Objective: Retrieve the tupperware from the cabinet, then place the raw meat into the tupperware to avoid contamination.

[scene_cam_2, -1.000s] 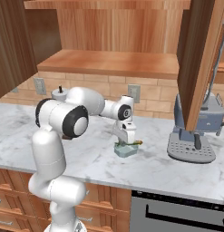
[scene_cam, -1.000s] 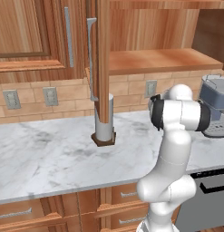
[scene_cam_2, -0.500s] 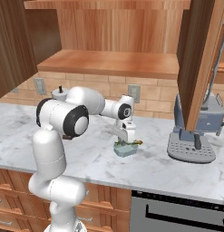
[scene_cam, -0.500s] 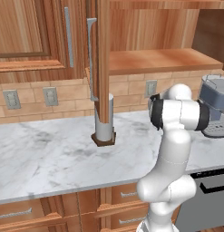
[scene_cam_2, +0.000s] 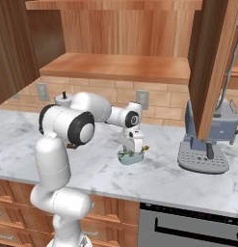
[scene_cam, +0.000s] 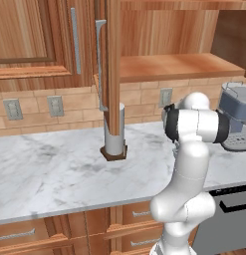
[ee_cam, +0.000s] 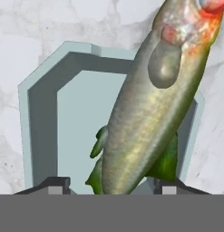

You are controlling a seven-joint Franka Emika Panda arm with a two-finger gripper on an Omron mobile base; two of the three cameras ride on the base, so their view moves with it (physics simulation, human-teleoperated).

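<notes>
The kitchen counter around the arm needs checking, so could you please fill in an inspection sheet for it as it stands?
Surface: white marble counter, bare apart from the items below.
Job's things: tupperware sits on the counter below the gripper; raw meat lies slanted across it, head end over the rim; cabinet doors open, shelf bare.
Clutter: paper towel roll on its wooden stand; coffee machine to the right.
Grippers: gripper directly over the tupperware; finger tips stand apart either side of the meat's tail, and contact cannot be told.
Cables: nothing seen.
Surroundings: brick backsplash with wall outlets, drawers below, dishwasher.
</notes>
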